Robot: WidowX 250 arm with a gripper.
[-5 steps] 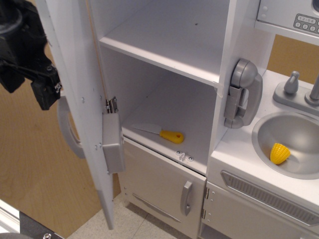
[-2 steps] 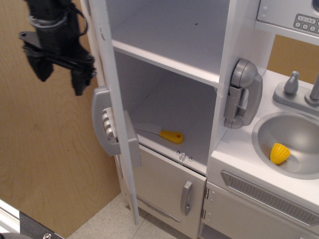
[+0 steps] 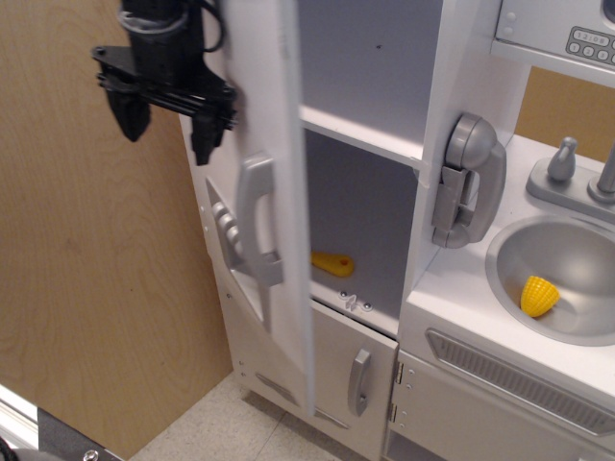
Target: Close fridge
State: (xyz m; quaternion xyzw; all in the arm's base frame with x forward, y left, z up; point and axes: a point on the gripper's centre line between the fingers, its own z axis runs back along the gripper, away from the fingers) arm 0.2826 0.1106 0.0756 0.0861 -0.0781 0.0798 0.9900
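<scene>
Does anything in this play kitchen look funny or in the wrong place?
Yes: a yellow corn cob lies in the sink, and a yellow-handled knife sits on the fridge shelf behind the half-shut fridge door.

Fridge door (image 3: 279, 192) ajar between pincer (image 3: 165, 115) at left and shelves (image 3: 370, 139), sink (image 3: 557, 274) far right.

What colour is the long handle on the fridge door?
Grey; the handle stands against the white fridge door, seen in the observation.image view.

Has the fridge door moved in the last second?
Yes. The fridge door has swung right, toward the grey toy phone, now covering much of the shelves; a gap remains. The gripper hangs beside it.
</scene>
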